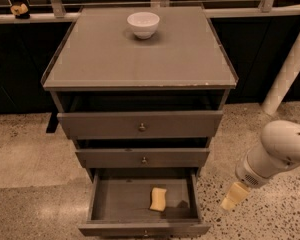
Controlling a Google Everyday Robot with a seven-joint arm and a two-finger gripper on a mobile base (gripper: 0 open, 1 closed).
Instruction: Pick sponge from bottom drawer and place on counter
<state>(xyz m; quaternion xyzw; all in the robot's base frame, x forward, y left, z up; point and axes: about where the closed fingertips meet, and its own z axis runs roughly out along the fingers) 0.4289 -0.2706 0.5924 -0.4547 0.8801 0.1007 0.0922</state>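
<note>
The bottom drawer [108, 200] of the grey-brown cabinet is pulled out toward me. A small yellow sponge [158, 199] lies on its floor, right of centre. Above the three drawers spreads the flat counter [140, 59], with a white bowl [143, 24] near its back edge. My gripper [233, 197] hangs off the white arm to the right of the cabinet, outside the drawer and over the speckled floor, roughly level with the sponge. Nothing is visibly held in it.
The top drawer [141, 125] and middle drawer [143, 158] stick out slightly. A white post [289, 69] leans at the right. A rail with a small yellowish object [19, 9] runs behind the cabinet. Speckled floor surrounds the base.
</note>
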